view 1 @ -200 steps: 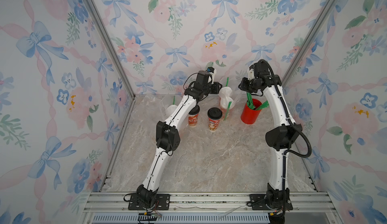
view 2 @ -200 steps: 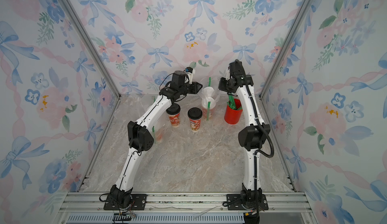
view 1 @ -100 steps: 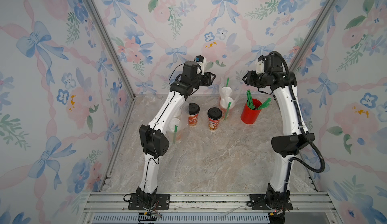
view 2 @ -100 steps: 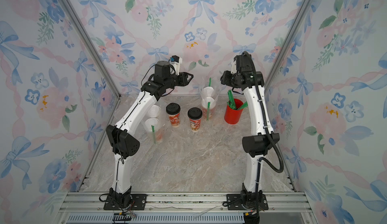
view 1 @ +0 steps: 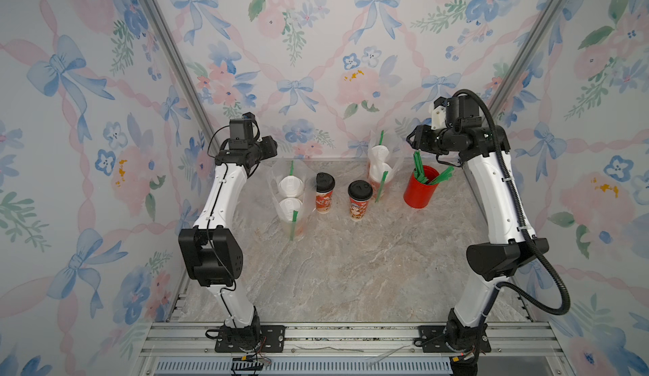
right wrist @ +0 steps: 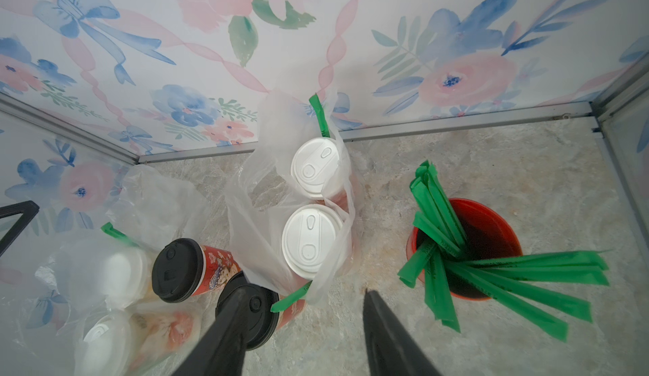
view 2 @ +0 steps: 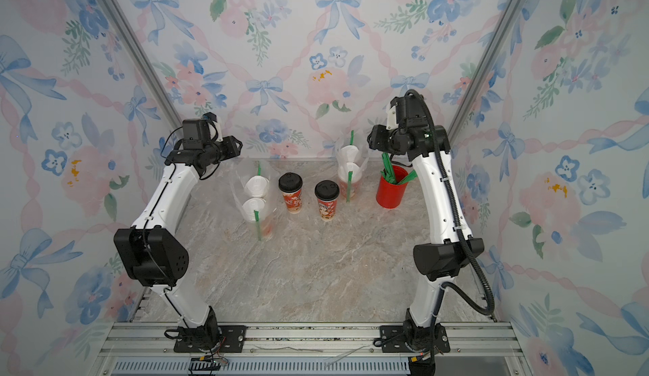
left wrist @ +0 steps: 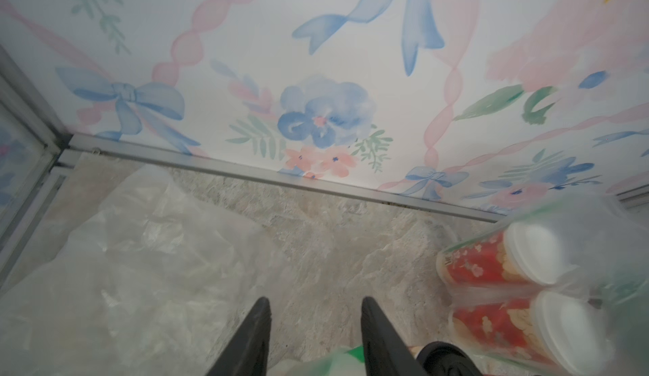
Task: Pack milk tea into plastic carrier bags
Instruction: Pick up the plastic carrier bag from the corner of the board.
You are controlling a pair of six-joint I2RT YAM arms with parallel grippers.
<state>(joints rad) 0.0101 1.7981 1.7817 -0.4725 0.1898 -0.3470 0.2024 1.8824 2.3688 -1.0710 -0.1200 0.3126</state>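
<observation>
Both top views show two black-lidded milk tea cups [view 1: 325, 191] [view 1: 360, 198] standing bare on the marble table. A clear carrier bag [view 1: 291, 198] to their left holds two white-lidded cups and green straws. A second bag [view 1: 380, 167] at the back holds two more white-lidded cups [right wrist: 312, 216]. A third, empty bag [left wrist: 140, 251] lies crumpled in the back left corner. My left gripper [left wrist: 314, 309] hangs open above the table by the left bag, holding nothing. My right gripper [right wrist: 303, 293] is open above the gap between the back bag and the straw cup, also holding nothing.
A plain red lidless cup [view 1: 420, 189] of green straws [right wrist: 509, 279] stands at the back right. Floral walls close in the back and both sides, with metal corner posts [view 1: 168, 58]. A metal rail [view 1: 323, 335] at the front carries both arm bases.
Both grippers have opened wider. The left arm has swung left away from the back bag, uncovering the left bag. The right arm has lifted and drawn back.
</observation>
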